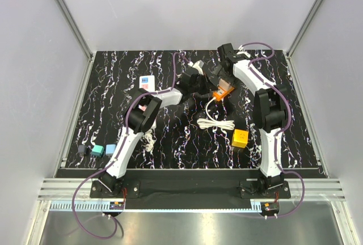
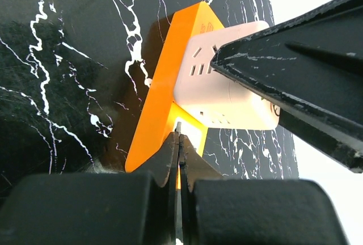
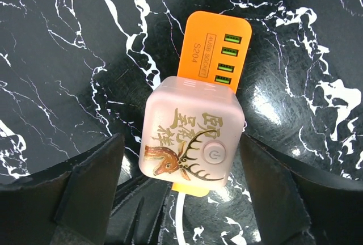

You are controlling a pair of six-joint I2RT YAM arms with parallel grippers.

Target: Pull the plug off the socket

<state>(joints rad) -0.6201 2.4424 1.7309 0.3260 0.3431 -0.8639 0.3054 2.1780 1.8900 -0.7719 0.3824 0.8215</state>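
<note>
The right jaws stand wide on both sides of the pale cube plug (image 3: 190, 114), not touching it. The left jaws are shut, their tips against the orange socket (image 3: 218, 35), which lies on the desk (image 1: 108, 103), between the arms and a little right of the middle.

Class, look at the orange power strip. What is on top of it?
A pale cube plug with a deer drawing sits on top of the orange power strip. Four green ports show beyond it. Whatever lies under the cube, prongs and outlets, is covered.
</note>
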